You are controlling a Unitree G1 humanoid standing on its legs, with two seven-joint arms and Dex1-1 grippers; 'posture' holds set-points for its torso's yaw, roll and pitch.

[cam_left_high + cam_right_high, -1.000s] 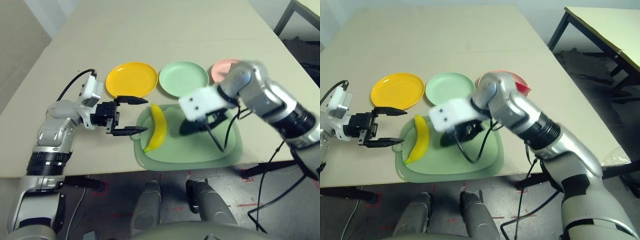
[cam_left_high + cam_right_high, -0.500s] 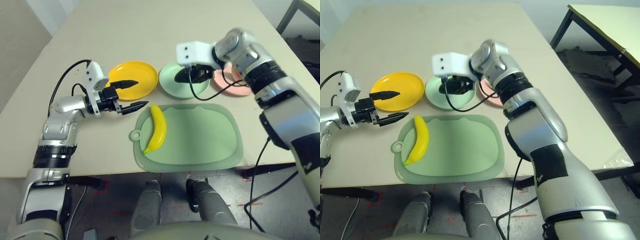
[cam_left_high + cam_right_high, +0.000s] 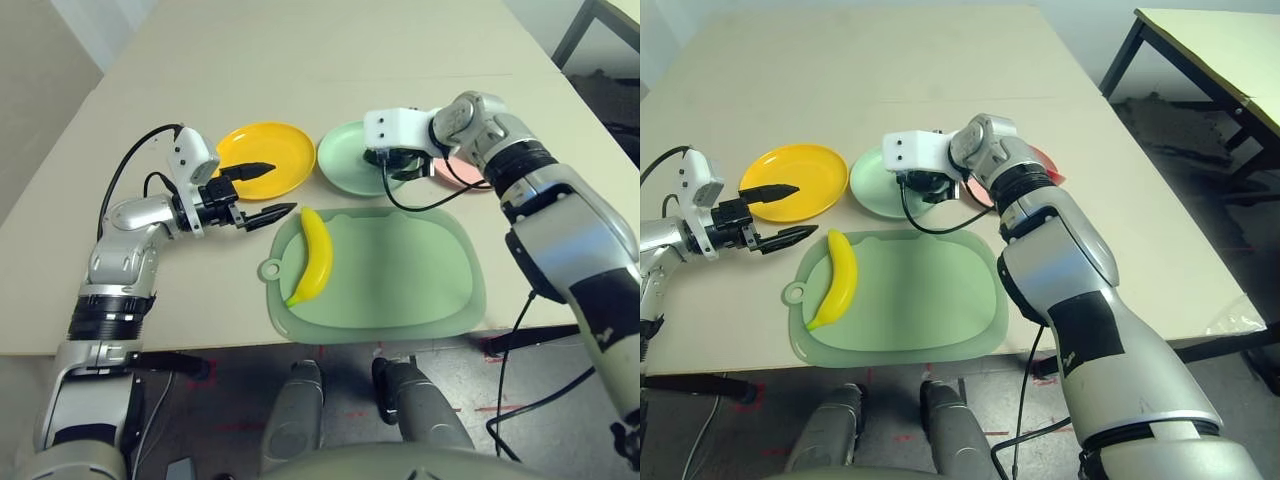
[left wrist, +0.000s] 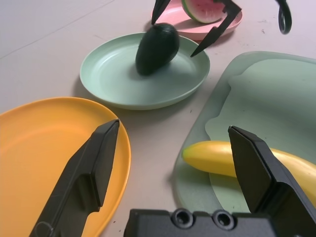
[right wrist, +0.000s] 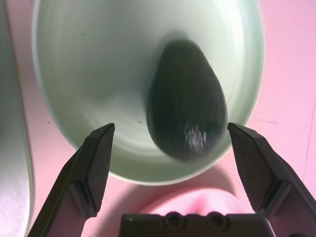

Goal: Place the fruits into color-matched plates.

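Note:
The dark green avocado (image 5: 185, 116) lies in the mint green plate (image 3: 345, 160), between the spread fingers of my right gripper (image 5: 170, 129), which is open just above it. The watermelon wedge (image 4: 201, 10) rests in the pink plate (image 3: 470, 172), partly behind my right arm. The yellow banana (image 3: 315, 255) lies on the left part of the light-green cutting mat (image 3: 400, 275). My left gripper (image 3: 282, 188) hovers open and holds nothing, between the yellow-orange plate (image 3: 262, 155) and the banana's upper end.
The three plates stand in a row behind the mat, on a beige table (image 3: 300, 60). Black cables hang from both wrists, the right one looping over the mat's back edge. Another table's dark legs (image 3: 1120, 60) stand at the far right.
My right gripper carried the avocado from over the mat to the green plate, then opened and let it go there. My left gripper moved back toward the yellow-orange plate.

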